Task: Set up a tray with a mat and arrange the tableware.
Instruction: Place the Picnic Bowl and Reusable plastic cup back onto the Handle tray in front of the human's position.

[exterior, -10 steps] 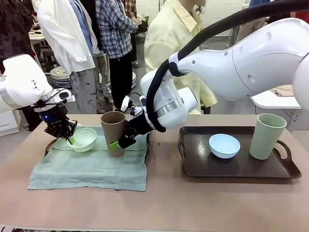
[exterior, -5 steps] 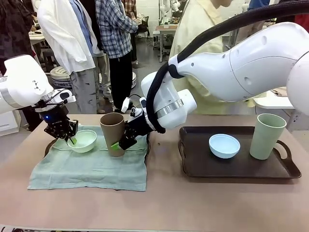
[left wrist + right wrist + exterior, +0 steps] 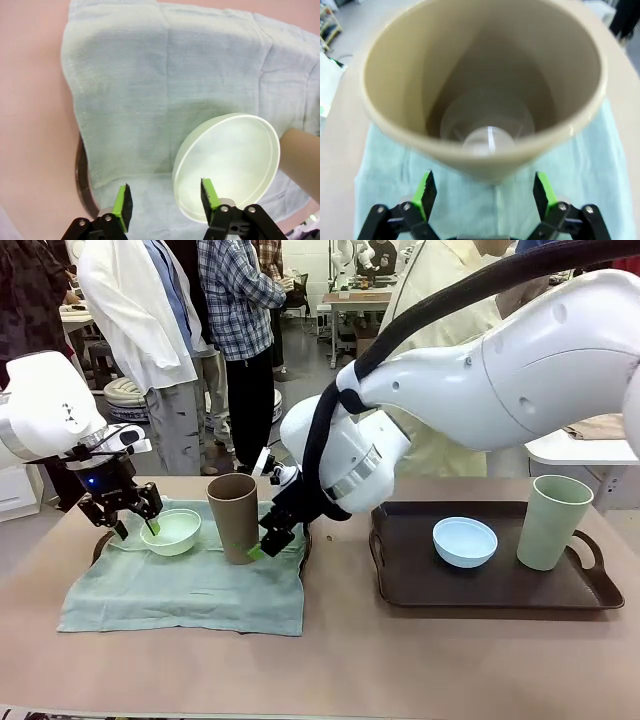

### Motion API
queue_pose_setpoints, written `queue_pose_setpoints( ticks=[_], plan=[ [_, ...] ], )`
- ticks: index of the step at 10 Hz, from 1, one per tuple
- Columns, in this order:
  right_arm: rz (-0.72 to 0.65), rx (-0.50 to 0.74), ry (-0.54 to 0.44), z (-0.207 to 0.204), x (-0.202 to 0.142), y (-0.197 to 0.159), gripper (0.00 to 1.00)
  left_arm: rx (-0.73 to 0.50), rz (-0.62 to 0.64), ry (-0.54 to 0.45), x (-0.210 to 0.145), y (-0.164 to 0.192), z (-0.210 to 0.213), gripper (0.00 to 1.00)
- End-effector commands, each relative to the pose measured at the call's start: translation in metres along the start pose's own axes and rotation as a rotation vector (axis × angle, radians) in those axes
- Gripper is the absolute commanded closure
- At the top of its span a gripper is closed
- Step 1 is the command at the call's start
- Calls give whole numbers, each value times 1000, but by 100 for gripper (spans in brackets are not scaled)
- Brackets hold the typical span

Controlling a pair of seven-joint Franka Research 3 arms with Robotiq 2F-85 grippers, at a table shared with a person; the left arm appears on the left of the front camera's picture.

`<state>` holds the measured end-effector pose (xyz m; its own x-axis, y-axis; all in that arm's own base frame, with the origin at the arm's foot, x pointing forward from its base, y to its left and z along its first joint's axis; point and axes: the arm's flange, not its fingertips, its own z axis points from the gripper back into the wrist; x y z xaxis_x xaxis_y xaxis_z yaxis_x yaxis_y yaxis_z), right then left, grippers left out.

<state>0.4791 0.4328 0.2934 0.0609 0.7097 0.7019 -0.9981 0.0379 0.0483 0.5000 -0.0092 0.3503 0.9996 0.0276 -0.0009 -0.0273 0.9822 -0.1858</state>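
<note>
Front view: tapered matte tumbler [image 3: 234, 515] on nubby cloth mat [image 3: 180, 592].

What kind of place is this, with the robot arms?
Probably a robot lab or testing room: the white left arm and right arm reach over a table holding a tray and a blue bowl, while several people stand behind.

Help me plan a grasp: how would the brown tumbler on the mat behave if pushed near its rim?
Probably tippy: the brown tumbler is tall and tapers to a narrower base, and it stands on the soft, wrinkled mat. Likely light, since the right wrist view shows it empty. Its matte wall probably gives decent grip.
</note>
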Motion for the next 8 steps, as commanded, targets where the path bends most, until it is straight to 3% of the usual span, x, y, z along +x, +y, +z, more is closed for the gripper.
queue_pose_setpoints(
  ticks=[1, 2, 3, 6, 8],
  plan=[
    [-87, -23, 112, 21, -1, 6, 0, 31, 4, 1, -6, 3, 16, 0],
    [-117, -46, 124, 33, -4, 5, 0, 44, -4, -7, -4, 4, 19, 17],
    [-156, -65, 153, 48, -1, 13, 0, 76, -14, -6, -10, 5, 26, 8],
    [-373, -203, 241, 124, 30, 35, 0, 223, -128, -38, -32, -12, 59, 9],
    [-527, -239, 362, 160, 52, 53, 0, 300, -163, -51, -42, -28, 81, 9]
  ],
)
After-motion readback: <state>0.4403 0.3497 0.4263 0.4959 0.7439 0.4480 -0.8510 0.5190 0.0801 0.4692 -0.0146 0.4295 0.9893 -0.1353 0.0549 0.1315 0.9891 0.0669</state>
